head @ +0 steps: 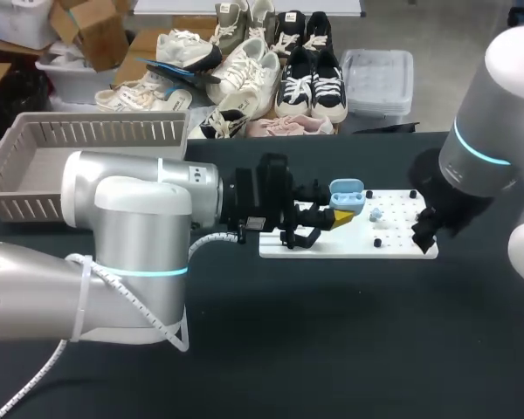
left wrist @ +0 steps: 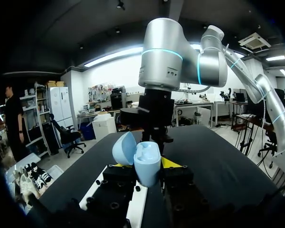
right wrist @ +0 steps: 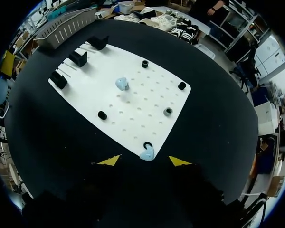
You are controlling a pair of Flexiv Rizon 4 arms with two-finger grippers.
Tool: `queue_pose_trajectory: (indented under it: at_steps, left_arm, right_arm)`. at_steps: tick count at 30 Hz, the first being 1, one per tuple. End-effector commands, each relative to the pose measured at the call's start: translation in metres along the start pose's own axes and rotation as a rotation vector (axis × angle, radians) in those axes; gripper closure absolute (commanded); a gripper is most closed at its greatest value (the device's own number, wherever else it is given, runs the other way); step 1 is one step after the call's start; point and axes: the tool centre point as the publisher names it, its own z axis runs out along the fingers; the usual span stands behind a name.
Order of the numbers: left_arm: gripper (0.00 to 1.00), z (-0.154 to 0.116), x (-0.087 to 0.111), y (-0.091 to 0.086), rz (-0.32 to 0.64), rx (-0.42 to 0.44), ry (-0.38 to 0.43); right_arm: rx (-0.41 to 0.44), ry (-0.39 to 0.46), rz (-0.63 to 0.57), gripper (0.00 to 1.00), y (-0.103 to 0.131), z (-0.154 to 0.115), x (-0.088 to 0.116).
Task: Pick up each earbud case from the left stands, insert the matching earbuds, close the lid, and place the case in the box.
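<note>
My left gripper (head: 336,215) is shut on a light blue earbud case (head: 346,195) and holds it above the left half of the white board (head: 349,246). In the left wrist view the case (left wrist: 146,162) stands upright between the yellow fingertips (left wrist: 173,163) with its lid (left wrist: 124,148) swung open. My right gripper (head: 424,230) hangs over the board's right edge. From its wrist, a light blue earbud (right wrist: 147,153) lies at the board's edge between the spread yellow tips of this open gripper (right wrist: 144,160), touching neither. A second earbud (right wrist: 122,84) lies mid-board.
Black stands (right wrist: 78,58) line the far side of the board (right wrist: 147,102), and small black pegs (right wrist: 102,115) dot it. A slatted grey basket (head: 35,166) sits at the table's back left. The dark tabletop (head: 349,332) stretches out in front of the board.
</note>
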Motion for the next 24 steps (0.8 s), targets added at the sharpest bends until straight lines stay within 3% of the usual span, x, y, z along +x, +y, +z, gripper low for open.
queue_pose_trajectory:
  at_steps: [1,24]
  left_arm:
    - [1.0,0.0009,0.0004,-0.0036,0.002,-0.03,-0.003]
    - [1.0,0.0009,0.0004,-0.0036,0.002,-0.03,-0.003]
  right_arm:
    - [0.005,0.009,0.003,0.51,0.0021,0.0001,-0.0018]
    - [0.005,0.016,0.029,0.56,0.0024,0.0032,0.0013]
